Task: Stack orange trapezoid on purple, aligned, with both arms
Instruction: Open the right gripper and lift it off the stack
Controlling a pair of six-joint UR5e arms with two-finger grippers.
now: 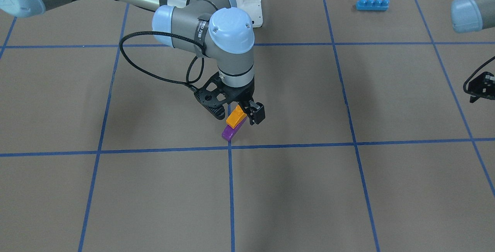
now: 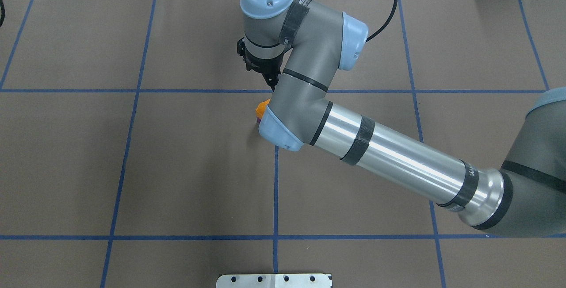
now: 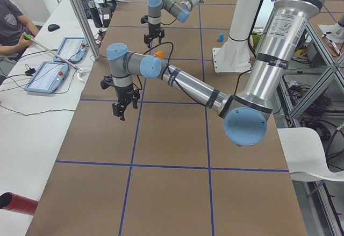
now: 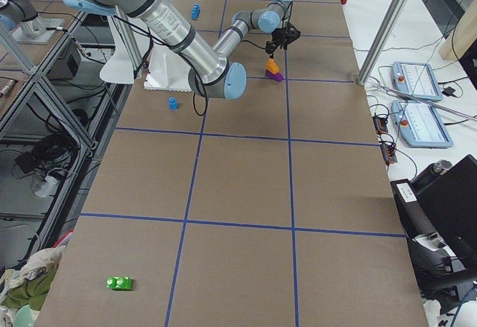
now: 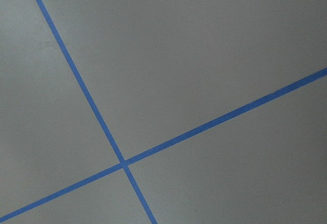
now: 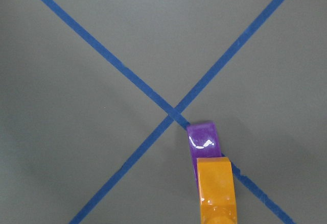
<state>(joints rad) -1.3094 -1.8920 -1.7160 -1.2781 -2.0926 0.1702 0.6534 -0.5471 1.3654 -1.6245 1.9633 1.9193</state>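
Exterior front-facing view: the right gripper (image 1: 238, 115) hangs with fingers spread just above the orange trapezoid (image 1: 236, 119), which sits on the purple (image 1: 231, 132) mid-table. Light, rigid, glossy plastic, likely slippery; best pinched on its flat sides. Far right, I cannot tell how the left gripper (image 1: 481, 87) fingers stand.

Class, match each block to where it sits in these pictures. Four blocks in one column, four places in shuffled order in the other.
Blocks
1. orange trapezoid
2. purple block
3. blue four-stud brick
4. green block

Places
A. bottom of the stack
B. alone, far out on the robot's right side
C. top of the stack
D. alone, on the robot's left side

Pairs: 1-C, 2-A, 3-D, 4-B
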